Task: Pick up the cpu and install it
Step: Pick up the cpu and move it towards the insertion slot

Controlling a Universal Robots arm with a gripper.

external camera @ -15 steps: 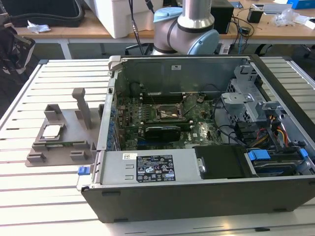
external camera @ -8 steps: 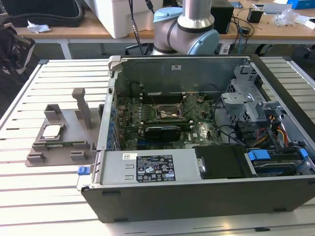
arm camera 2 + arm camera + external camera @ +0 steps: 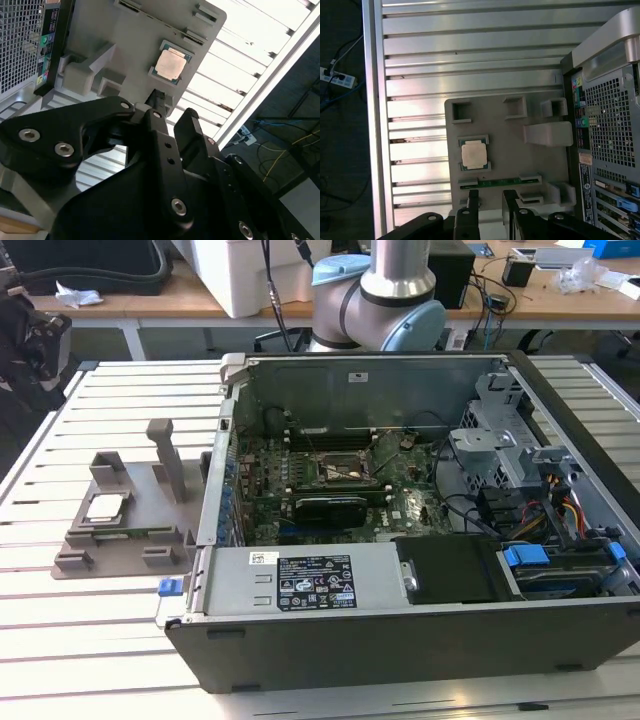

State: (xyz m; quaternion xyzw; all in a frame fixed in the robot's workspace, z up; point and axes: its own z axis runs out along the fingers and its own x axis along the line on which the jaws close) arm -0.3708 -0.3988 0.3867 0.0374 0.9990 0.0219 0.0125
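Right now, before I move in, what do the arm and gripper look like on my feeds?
The arm is a silvery metal tube set on rounded grey joints with pale blue caps. In the second wrist view, the gripper is matte black, built from angular linkage plates fastened with shiny silver screws, ending in two narrow black jaws.

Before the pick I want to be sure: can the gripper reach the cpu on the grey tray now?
Probably yes. The cpu lies uncovered on the tray, with the tall post off to one side, and the open gripper hangs nearby.
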